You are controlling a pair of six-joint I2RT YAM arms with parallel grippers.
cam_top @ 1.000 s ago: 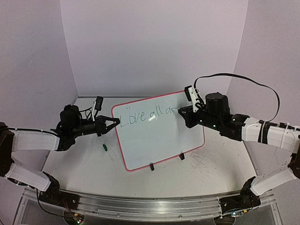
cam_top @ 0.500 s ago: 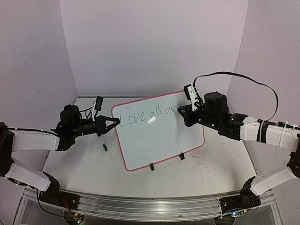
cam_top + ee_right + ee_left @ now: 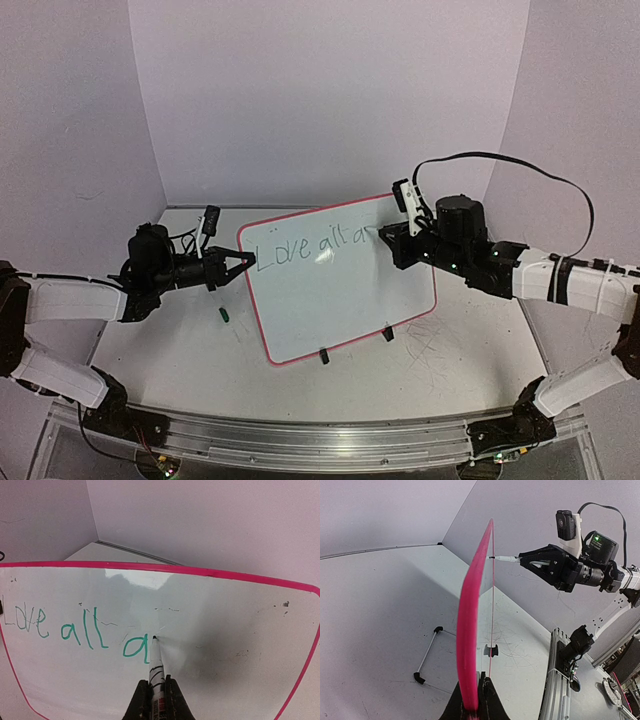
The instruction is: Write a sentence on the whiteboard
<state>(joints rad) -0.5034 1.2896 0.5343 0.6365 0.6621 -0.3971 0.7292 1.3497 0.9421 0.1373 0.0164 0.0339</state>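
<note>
The whiteboard (image 3: 340, 300), glossy white with a pink rim, stands tilted up off the table. My left gripper (image 3: 243, 262) is shut on its left rim, which the left wrist view shows edge-on as a pink band (image 3: 470, 620) pinched between the jaws (image 3: 481, 680). My right gripper (image 3: 385, 238) is shut on a white marker (image 3: 156, 655) whose tip touches the board (image 3: 225, 645). The sentence (image 3: 75, 630) reads "Love all a" in green, and the tip sits just right of the last "a". The marker (image 3: 507, 558) also shows at the board's far edge.
A small green cap (image 3: 225, 314) lies on the table left of the board. Two black clips (image 3: 322, 355) sit on the board's lower edge. A thin metal rod with black ends (image 3: 426, 655) lies behind the board. Grey scribbles (image 3: 430, 345) mark the tabletop.
The marker tip has shifted slightly up and to the left on the board, and the green stroke after "all" has not grown. The left arm and the board hold still.
</note>
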